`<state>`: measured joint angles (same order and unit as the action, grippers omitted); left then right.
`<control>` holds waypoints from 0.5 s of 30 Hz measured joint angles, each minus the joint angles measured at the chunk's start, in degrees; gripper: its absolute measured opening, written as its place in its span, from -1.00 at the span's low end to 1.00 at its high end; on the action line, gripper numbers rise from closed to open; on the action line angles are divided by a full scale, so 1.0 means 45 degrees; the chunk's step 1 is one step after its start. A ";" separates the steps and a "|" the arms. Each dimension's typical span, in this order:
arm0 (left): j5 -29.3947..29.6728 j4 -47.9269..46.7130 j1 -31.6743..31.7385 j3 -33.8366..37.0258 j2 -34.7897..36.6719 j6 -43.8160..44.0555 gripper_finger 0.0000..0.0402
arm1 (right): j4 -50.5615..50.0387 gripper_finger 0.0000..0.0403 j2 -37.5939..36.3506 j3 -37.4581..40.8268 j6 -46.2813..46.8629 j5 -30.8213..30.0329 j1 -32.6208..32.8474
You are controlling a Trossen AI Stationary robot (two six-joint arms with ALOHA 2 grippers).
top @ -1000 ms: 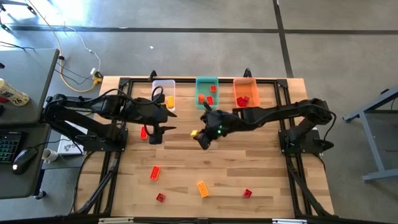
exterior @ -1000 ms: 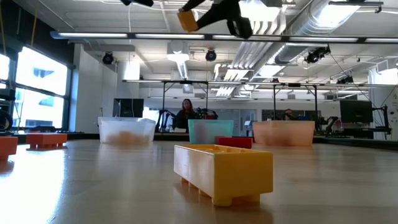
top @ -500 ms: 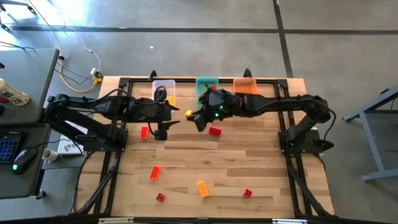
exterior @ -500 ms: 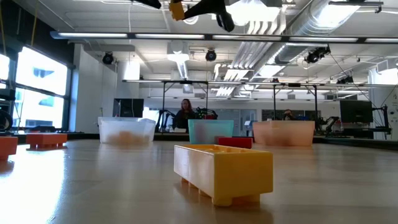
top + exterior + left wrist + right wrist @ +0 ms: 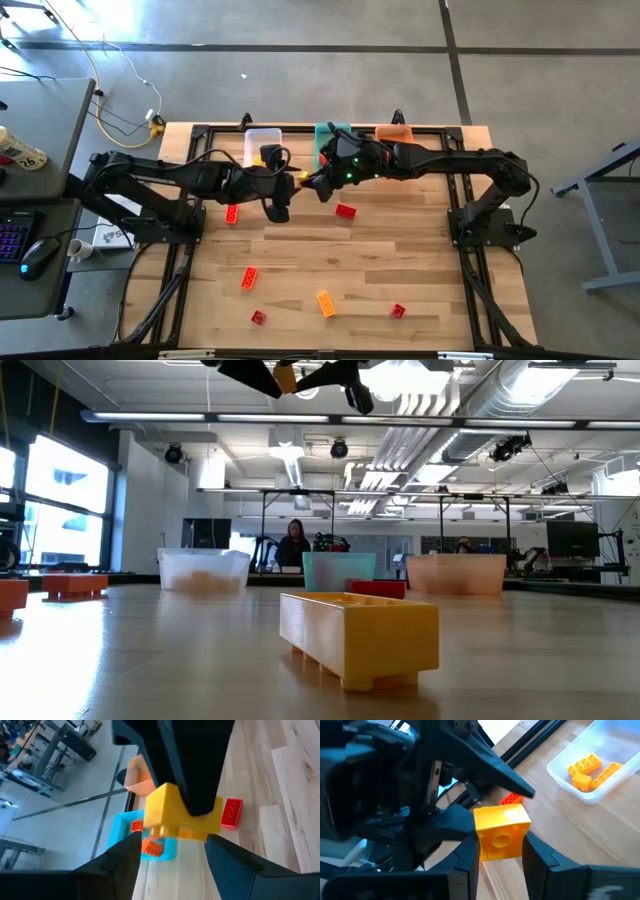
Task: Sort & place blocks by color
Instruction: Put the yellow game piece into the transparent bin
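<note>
Honestly, the handover in mid-air is where this could slip. On the left side, the left gripper (image 5: pixel 283 196) has its fingers spread, and they sit either side of the yellow block (image 5: pixel 301 180) without pressing it, as its wrist view shows. If the right arm lets go before those fingers close, I'd expect the block to drop to the table (image 5: pixel 400 260), or the two grippers could knock together, they are that close.

The clear bin (image 5: pixel 263 140) sits just behind the meeting point, with yellow blocks (image 5: pixel 592 770) already inside; that looks like the destination.

The yellow block itself is a small studded brick, bright and square-edged, held above the table near the back, between the two arms. The right gripper (image 5: pixel 500 852) is pinching it from both sides.

Further right stand the teal bin (image 5: pixel 322 131) and the orange bin (image 5: pixel 394 130), and a red block (image 5: pixel 346 210) lies on the table just in front. More red and orange blocks are scattered toward the table's front edge.
</note>
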<state>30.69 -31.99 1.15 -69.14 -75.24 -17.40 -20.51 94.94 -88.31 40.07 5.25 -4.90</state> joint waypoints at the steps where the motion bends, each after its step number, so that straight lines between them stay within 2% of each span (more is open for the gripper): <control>1: -0.0006 0.0131 0.0000 0.0000 -0.0075 -0.0107 0.01 | -0.0008 -0.58 -0.0001 0.0000 -0.0006 0.0072 -0.0001; 15: -0.0410 0.1622 0.0000 0.0000 -0.0311 -0.0622 0.01 | -0.0569 -0.58 -0.0001 0.0000 -0.0119 -0.0043 -0.0172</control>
<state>28.85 -24.69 1.15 -69.14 -76.63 -20.20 -23.07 94.94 -88.31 39.53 5.06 -5.67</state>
